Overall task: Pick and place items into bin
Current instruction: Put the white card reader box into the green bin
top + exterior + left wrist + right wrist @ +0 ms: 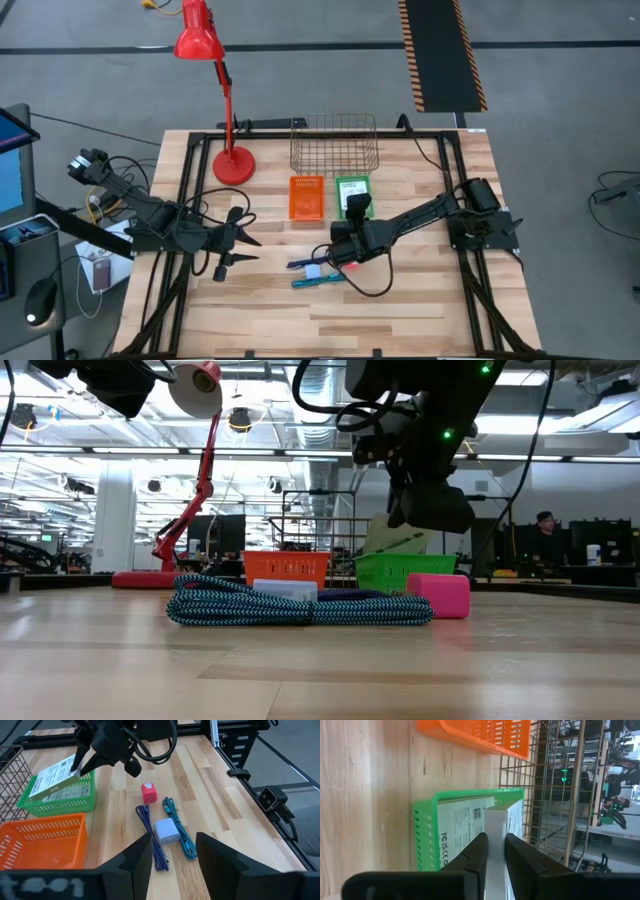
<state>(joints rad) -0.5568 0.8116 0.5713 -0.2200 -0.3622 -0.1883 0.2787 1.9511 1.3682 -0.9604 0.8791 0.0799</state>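
A teal braided cable (177,827) and a purple one (150,832) lie side by side on the wood, with a white charger block (166,831) between them and a pink cube (149,793) at their far end. My right gripper (495,845) is over the green bin (351,186), shut on a white printed box (50,775). A labelled white face (460,827) shows in the bin beside the fingers. My left gripper (172,855) hangs open above the table, left of the cables, touching nothing. My right gripper pinches the white box between its two fingers across its narrow edge (496,822). It holds the box by its upper end (70,767). The box is tilted, and its lower end (35,792) reaches down into the green bin. Whether that end rests there, I cannot tell.
An orange bin (307,196) stands left of the green one, and a wire basket (334,145) sits behind both. A red desk lamp (232,162) stands at the far left. Black frame rails (180,180) run along both table sides.
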